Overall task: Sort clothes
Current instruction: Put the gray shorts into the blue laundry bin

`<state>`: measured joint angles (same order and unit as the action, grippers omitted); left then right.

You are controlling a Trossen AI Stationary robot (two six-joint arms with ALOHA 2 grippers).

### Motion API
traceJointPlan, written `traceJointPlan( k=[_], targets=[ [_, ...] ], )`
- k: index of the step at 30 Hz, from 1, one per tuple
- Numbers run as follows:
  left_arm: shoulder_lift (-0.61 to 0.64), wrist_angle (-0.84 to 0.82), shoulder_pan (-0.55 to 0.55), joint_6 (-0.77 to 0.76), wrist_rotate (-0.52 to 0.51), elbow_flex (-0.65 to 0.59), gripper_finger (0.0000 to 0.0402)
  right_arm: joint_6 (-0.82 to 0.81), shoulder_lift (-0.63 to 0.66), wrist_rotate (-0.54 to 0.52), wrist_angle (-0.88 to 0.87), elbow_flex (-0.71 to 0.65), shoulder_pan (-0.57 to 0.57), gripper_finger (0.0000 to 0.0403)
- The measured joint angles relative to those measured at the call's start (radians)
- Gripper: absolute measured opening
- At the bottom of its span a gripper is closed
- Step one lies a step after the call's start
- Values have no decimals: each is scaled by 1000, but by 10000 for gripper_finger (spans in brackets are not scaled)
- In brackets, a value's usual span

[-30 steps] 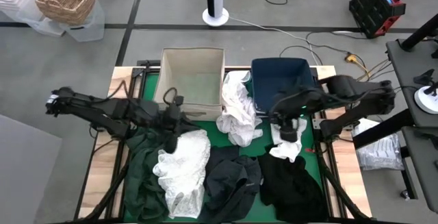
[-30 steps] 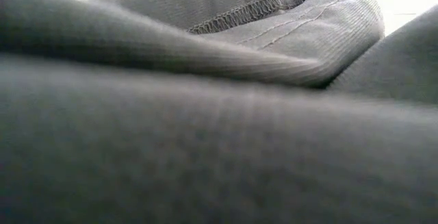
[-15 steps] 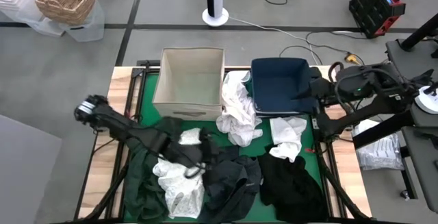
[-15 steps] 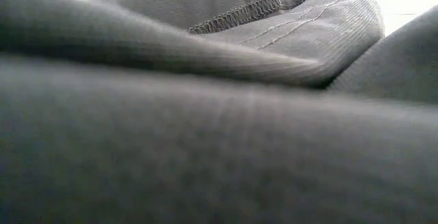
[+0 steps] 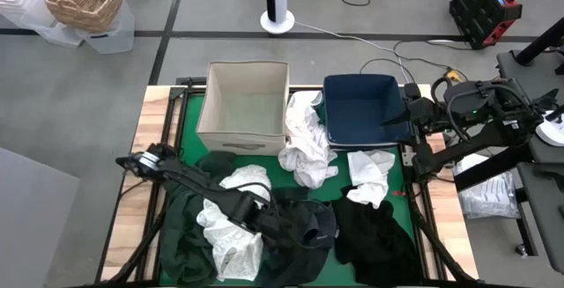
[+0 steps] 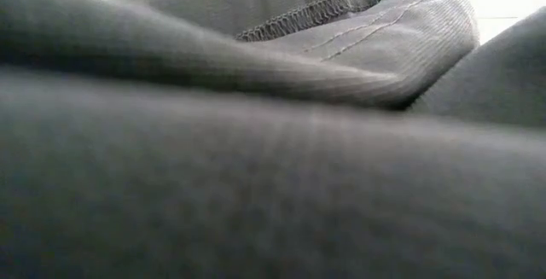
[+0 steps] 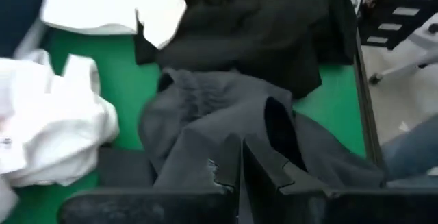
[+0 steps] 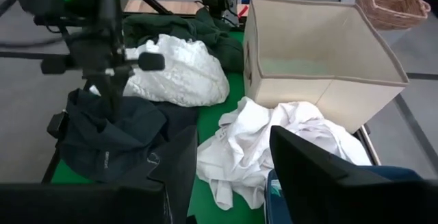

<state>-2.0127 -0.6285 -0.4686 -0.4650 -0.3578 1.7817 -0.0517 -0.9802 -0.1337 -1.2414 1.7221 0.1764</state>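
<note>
The clothes (image 5: 264, 209) are lying heaped across the green mat (image 5: 339, 185), from 4 to 9 o'clock of the table, with white pieces at centre and none in the beige box (image 5: 245, 103) or navy bin (image 5: 363, 107). The left gripper (image 5: 280, 226) has swung down from the lacy white garment (image 5: 231, 222) and is now descending over the dark grey one (image 7: 226, 128) with closed jaws, likely about to open for a grasp. The right gripper (image 8: 226, 159), jaws parted and empty, has dropped its white piece (image 5: 370, 175) and is holding still beside the navy bin.
</note>
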Motion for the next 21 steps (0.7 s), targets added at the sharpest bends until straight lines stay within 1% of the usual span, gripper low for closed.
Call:
traceJointPlan(
  k=[4, 8, 11, 16, 21],
  targets=[
    [-28, -12, 0, -51, 8, -19, 0, -1, 0, 0, 1, -1, 0, 185],
    [-36, -23, 0, -146, -60, -34, 0, -10, -3, 0, 2, -9, 0, 183],
    [-36, -44, 2, -171, -69, -35, 8, -16, -2, 0, 18, -24, 0, 183],
    [-36, -66, 10, -146, -73, -36, 49, -17, -3, 0, 58, -47, 0, 189],
    [-36, -105, 20, -146, -80, -63, 110, -18, -12, 0, 71, -54, 0, 189]
  ],
)
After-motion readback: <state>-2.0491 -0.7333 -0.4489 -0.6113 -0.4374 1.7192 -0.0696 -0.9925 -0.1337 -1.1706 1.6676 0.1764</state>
